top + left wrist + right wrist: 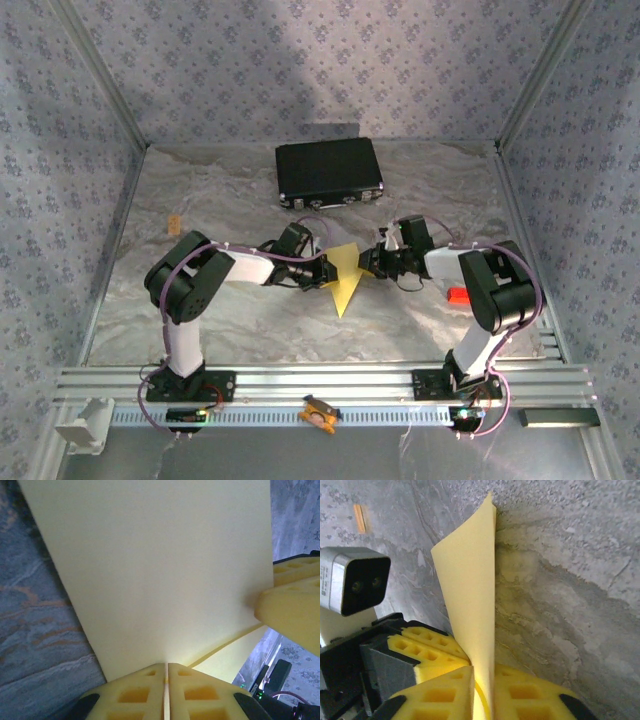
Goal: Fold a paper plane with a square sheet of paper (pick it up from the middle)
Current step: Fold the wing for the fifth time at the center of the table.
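The yellow sheet of paper [345, 280] is held above the middle of the table, folded so that it tapers to a point toward the near edge. My left gripper [325, 268] is shut on its left edge; in the left wrist view the paper [160, 565] rises from the pinched left gripper [166, 667]. My right gripper [366, 262] is closing on the right edge, and in the right wrist view the folded paper [472, 580] stands up out of the right gripper [487, 680]. The two grippers sit close together, each one's yellow fingers [295, 610] visible to the other's camera.
A black rectangular case [329, 171] lies at the back of the table. A small orange-red object [457, 295] sits by the right arm. Another orange item [318, 412] rests on the front rail, and a small tan strip [174, 221] lies at the left.
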Robot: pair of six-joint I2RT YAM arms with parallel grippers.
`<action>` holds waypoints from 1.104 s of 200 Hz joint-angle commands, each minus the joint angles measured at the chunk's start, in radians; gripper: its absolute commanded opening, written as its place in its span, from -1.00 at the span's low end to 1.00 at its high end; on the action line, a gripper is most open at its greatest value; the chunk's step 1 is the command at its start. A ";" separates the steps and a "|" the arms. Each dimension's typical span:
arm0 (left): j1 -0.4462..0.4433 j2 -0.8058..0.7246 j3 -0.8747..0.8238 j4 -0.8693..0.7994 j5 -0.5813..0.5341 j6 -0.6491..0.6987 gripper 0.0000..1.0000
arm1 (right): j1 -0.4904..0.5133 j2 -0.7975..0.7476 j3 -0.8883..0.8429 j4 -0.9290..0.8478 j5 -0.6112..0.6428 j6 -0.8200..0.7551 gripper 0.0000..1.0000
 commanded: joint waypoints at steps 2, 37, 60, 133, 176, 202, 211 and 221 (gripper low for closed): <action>0.019 -0.034 0.005 -0.071 -0.035 0.019 -0.76 | -0.008 0.006 0.002 -0.035 -0.002 -0.004 -0.75; 0.031 -0.089 0.011 -0.077 -0.061 0.018 -0.61 | 0.002 -0.070 -0.067 0.016 0.082 0.121 -0.82; 0.031 -0.111 0.023 -0.090 -0.072 0.015 -0.56 | 0.020 -0.157 -0.143 0.092 0.174 0.240 -0.81; 0.008 -0.080 0.030 -0.005 -0.080 -0.039 -0.54 | 0.115 -0.255 -0.256 0.153 0.360 0.470 -0.82; 0.004 -0.024 0.060 -0.023 -0.067 -0.031 -0.59 | 0.121 -0.254 -0.261 0.152 0.339 0.481 -0.79; -0.002 0.018 0.089 -0.085 -0.079 -0.007 -0.63 | 0.115 -0.254 -0.253 0.170 0.286 0.440 -0.71; -0.004 0.032 0.100 -0.114 -0.084 0.001 -0.65 | 0.113 -0.253 -0.249 0.169 0.271 0.421 -0.68; -0.007 0.049 0.106 -0.134 -0.080 0.009 -0.68 | 0.103 -0.252 -0.250 0.167 0.256 0.395 -0.65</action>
